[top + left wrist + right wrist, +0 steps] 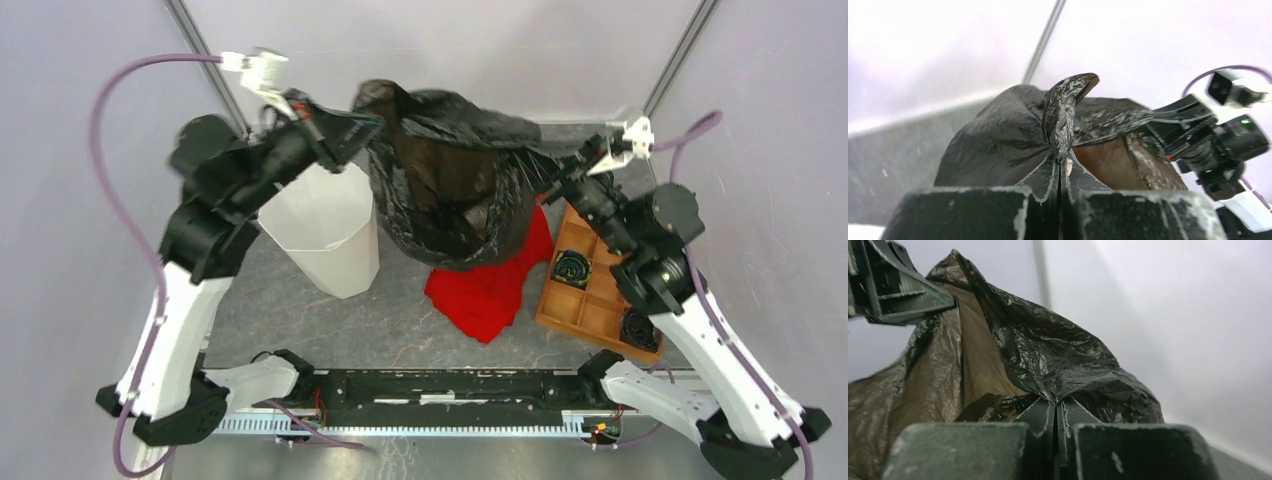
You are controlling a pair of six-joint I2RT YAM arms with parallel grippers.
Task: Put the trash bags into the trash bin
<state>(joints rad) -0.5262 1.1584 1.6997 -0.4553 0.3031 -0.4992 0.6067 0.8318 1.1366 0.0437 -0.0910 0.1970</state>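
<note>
The glossy black trash bag hangs spread open in the air between my two grippers, above the table's back middle. My left gripper is shut on the bag's left edge; in the left wrist view its jaws pinch a twisted fold. My right gripper is shut on the bag's right edge, with the plastic bunched at its closed jaws. The white trash bin stands upright on the table left of the bag, below my left gripper. Its inside shows through the open top.
A red cloth lies on the table under the bag. An orange compartment tray with black round parts sits at the right, below my right arm. Metal frame posts stand at the back corners.
</note>
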